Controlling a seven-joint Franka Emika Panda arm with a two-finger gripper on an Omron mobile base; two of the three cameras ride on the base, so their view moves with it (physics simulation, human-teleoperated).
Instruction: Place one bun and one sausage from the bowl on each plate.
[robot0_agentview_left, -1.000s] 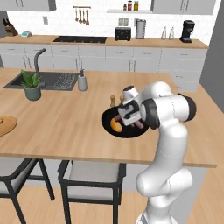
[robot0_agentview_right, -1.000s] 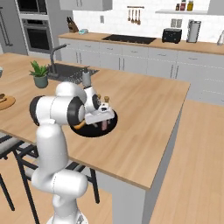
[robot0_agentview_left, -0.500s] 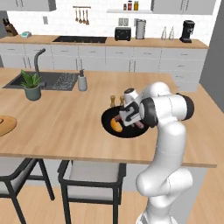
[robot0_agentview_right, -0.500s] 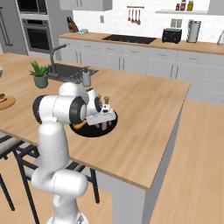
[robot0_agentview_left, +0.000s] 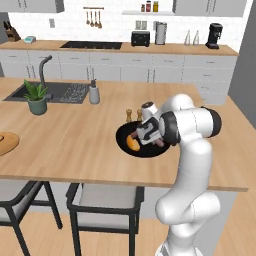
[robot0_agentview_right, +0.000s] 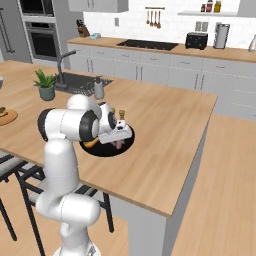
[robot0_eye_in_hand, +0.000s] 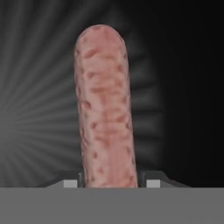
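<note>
Arm covers much of the bowl (robot0_agentview_left: 131, 149). Tool (robot0_eye_in_hand: 109, 183) narrowed onto the sausage (robot0_eye_in_hand: 105, 109), tips flanking its near end; firm grip unclear.

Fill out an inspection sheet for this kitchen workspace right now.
Surface: wooden island counter, level.
Job's things: black bowl holds an orange bun; sausage lies in it. Plates: nothing seen.
Clutter: potted plant, grey bottle, two small shakers, wooden board at the counter's edge.
Grippers: gripper low in the bowl, jaws either side of the sausage's near end.
Cables: nothing seen.
Surroundings: sink, toaster, stools.
</note>
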